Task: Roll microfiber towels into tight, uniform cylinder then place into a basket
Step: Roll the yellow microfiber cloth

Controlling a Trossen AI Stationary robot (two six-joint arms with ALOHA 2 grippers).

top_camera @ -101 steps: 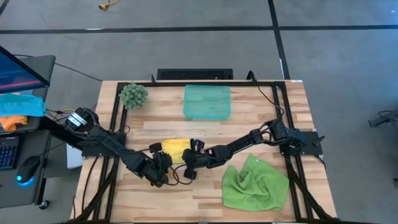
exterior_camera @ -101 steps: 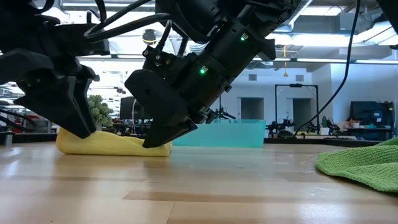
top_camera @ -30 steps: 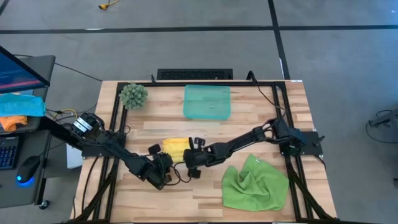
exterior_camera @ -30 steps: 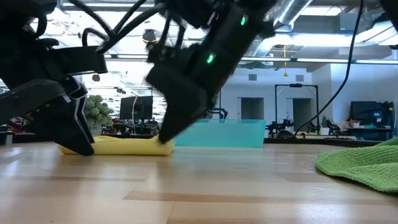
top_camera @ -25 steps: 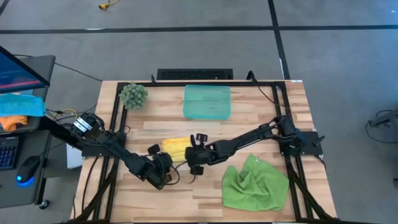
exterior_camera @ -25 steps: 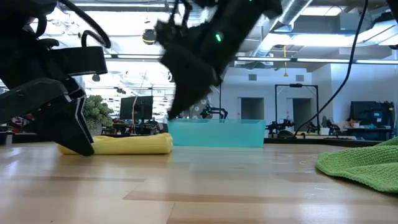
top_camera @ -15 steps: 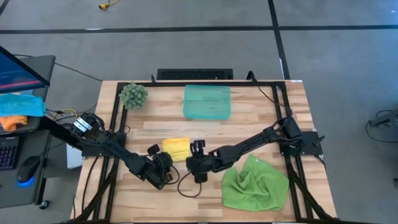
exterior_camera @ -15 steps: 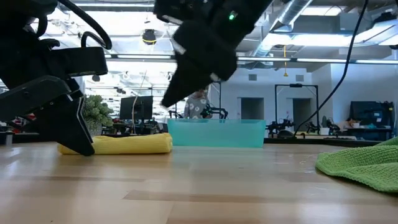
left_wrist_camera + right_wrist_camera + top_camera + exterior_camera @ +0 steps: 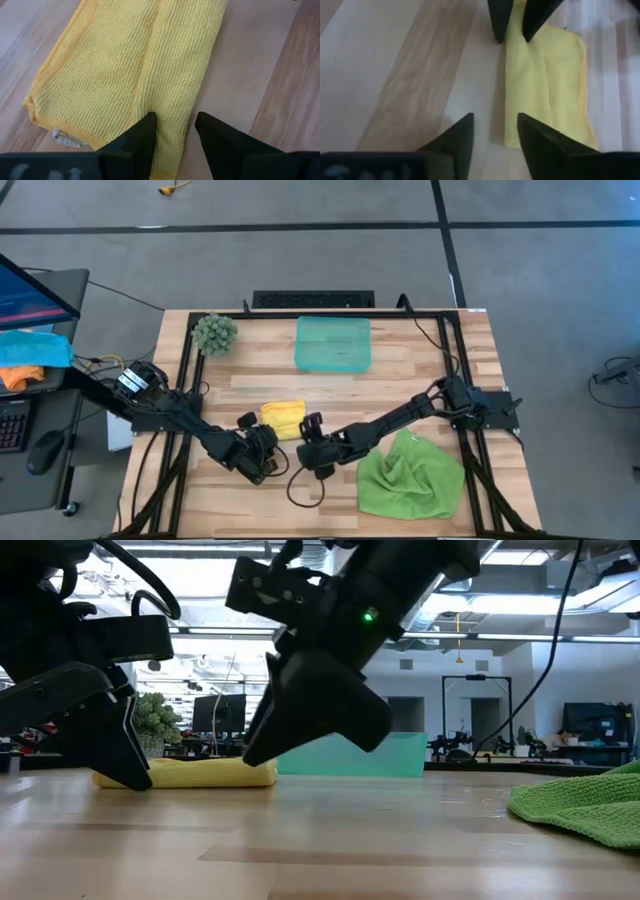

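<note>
A: Two towels on the surface point(image 9: 420, 385), quick pass. The yellow towel point(image 9: 283, 418) is a folded, half-rolled bundle near the middle, well short of the basket point(image 9: 333, 343), which sits at the far edge with nothing in it that I can see.

B: Left side?

A: My left gripper point(image 9: 262, 442) is down at the yellow towel's near end. In the left wrist view its fingers point(image 9: 142, 140) stand a little apart with the towel's edge running between them. I can't tell if they actually pinch the cloth.

B: And the right?

A: My right gripper point(image 9: 313, 430) hangs just beside the yellow towel, off it. In the right wrist view the fingers point(image 9: 455, 140) are spread with bare wood and the yellow towel's edge between them, holding nothing. The low view shows it raised above the surface.

B: Green one?

A: The green towel point(image 9: 410, 473) lies crumpled near the front right, under the right arm, unrolled. A green potted plant sits at the far left corner, apart from everything.
</note>
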